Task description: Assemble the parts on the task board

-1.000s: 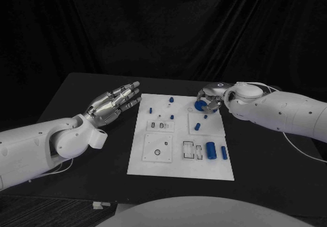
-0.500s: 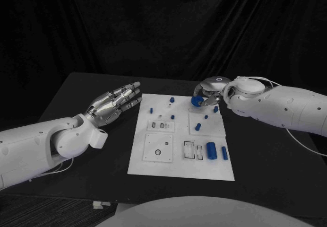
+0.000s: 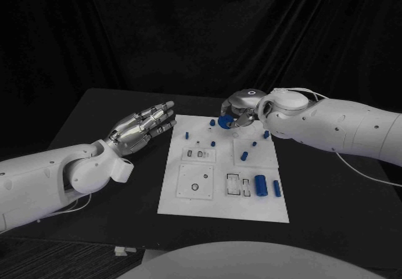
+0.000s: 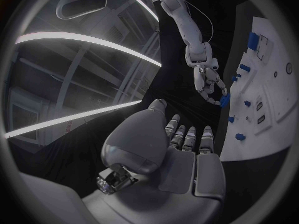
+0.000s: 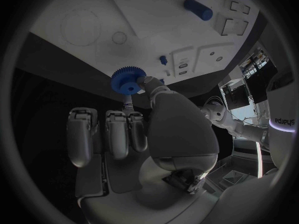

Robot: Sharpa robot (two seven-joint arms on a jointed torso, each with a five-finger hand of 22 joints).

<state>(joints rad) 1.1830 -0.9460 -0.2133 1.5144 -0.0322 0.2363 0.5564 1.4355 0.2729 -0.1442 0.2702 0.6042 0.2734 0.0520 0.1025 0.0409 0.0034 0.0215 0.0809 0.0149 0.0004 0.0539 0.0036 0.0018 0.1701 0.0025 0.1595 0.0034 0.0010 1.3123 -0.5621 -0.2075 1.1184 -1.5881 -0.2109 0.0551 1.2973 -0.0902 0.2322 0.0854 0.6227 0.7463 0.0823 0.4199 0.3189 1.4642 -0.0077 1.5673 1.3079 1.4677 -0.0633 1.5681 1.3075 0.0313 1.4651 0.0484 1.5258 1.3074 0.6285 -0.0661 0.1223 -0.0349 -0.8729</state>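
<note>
The white task board (image 3: 194, 200) lies in the middle of the black table. My right hand (image 3: 240, 108) hovers over the board's far edge and pinches a blue toothed gear (image 3: 225, 121) between thumb and a finger; the right wrist view shows the gear (image 5: 127, 80) close to the board (image 5: 81, 30). The left wrist view also shows that hand (image 4: 211, 83) with the gear (image 4: 224, 100). My left hand (image 3: 140, 125) floats left of the board, palm sideways, fingers straight and apart, empty. Small blue pegs (image 3: 244, 156) stand on the board.
A thick blue cylinder (image 3: 259, 185) and a thinner one (image 3: 276, 187) lie on the board's near right part. Rectangular slots (image 3: 237, 184) and a ring-shaped recess (image 3: 194, 188) sit beside them. Bare black table (image 3: 335, 192) lies right of the board.
My right hand has carried the blue gear leftward and farther back, from over the board's right side to its far edge. The left hand has stayed put.
</note>
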